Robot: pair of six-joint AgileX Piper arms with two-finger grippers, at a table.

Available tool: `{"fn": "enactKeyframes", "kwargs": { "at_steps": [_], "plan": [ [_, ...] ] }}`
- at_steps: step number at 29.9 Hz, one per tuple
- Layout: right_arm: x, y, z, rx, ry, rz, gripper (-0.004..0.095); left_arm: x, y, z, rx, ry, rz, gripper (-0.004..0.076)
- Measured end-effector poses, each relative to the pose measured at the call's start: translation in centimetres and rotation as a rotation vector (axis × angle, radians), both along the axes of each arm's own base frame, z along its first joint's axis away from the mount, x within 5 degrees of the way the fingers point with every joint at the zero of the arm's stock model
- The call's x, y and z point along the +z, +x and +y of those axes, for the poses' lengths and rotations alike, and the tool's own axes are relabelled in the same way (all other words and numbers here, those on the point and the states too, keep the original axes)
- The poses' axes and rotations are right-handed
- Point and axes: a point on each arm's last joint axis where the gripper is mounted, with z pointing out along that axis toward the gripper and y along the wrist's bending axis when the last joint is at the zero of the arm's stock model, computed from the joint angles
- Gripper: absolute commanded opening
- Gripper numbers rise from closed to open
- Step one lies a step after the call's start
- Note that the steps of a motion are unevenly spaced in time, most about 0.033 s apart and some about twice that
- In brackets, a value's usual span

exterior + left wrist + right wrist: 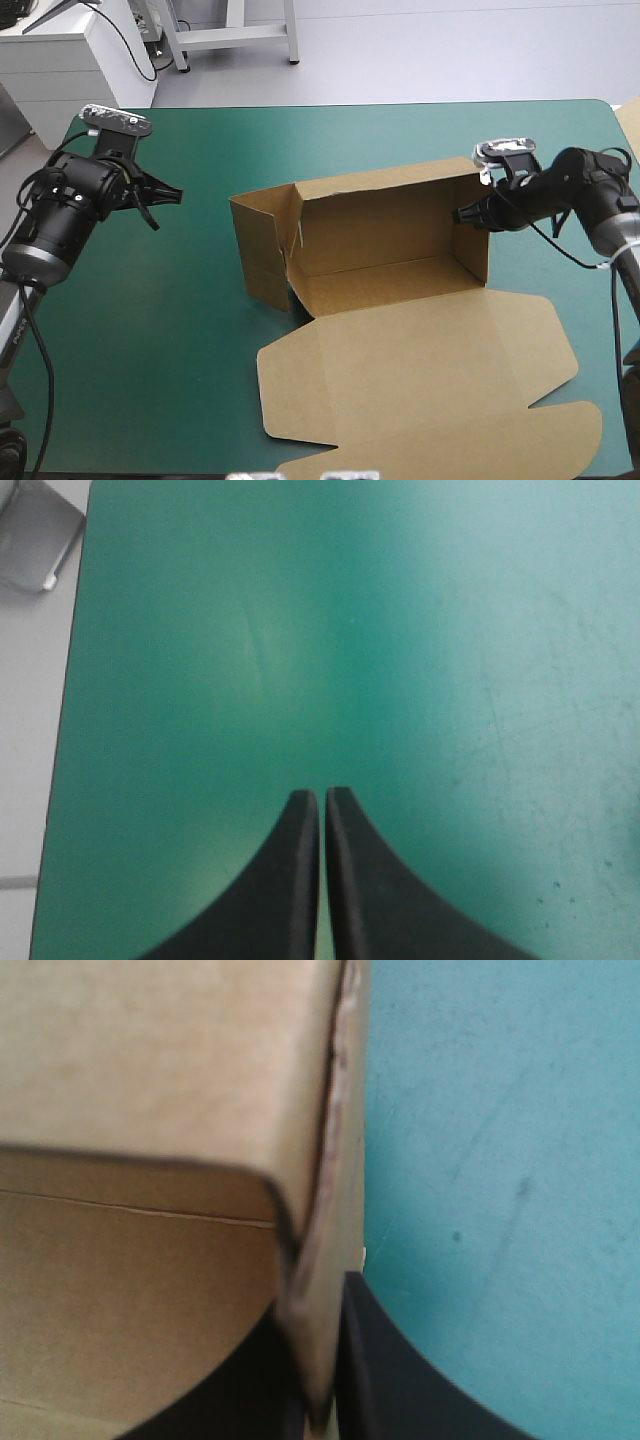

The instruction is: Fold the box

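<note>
The brown box (pixel 385 240) stands as an open tray in the middle of the teal-green table, its walls raised and its lid (pixel 420 370) lying flat toward the near edge. My right gripper (pixel 466 215) is at the tray's right wall and shut on it. In the right wrist view the brown board (pixel 320 1290) runs between the two black fingers (pixel 400 1370). My left gripper (pixel 172 196) hovers over bare cover to the left of the box, shut with nothing in it; its fingertips (pixel 322 805) meet in a point.
The tray's left end (pixel 262 250) has a loose flap standing up. Bare teal-green cover (pixel 190 330) lies left of the box and beyond it. A white cabinet (pixel 75 55) stands past the table's far left corner.
</note>
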Motion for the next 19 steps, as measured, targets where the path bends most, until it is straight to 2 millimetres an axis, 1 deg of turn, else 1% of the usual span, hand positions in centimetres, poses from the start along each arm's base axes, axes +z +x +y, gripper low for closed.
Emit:
{"fn": "enactKeyframes", "kwargs": {
  "at_steps": [3,5,9,10,13,14,16,19],
  "plan": [
    [0.0,1.8,0.8,0.006,-0.015,0.012,-0.0009,-0.3,-0.1,1.0,0.016,-0.026,0.044,0.0003],
    [-0.3,3.5,1.4,0.001,-0.014,0.006,-0.0009,-0.4,-0.2,1.2,0.013,-0.031,0.064,0.0003],
    [-1.5,6.9,2.2,-0.013,-0.003,-0.004,-0.0010,-0.6,-0.3,1.2,0.008,-0.039,0.085,0.0003],
    [-2.1,7.8,2.4,-0.013,-0.002,0.004,-0.0009,-0.6,-0.4,1.1,0.006,-0.042,0.088,0.0003],
    [-2.9,9.5,2.7,-0.010,-0.001,0.011,-0.0006,-0.6,-0.4,1.1,0.000,-0.040,0.098,0.0003],
    [-3.1,9.8,2.7,-0.009,-0.001,0.015,0.0011,-0.7,-0.4,1.1,-0.004,-0.040,0.102,0.0003],
    [-3.3,10.3,3.0,0.007,-0.005,0.020,0.0079,-0.7,-0.5,1.1,-0.008,-0.039,0.105,0.0001],
    [-2.7,10.3,3.5,0.040,-0.034,0.029,0.0268,-0.7,-0.5,1.1,-0.012,-0.037,0.108,0.0001]
  ]
}}
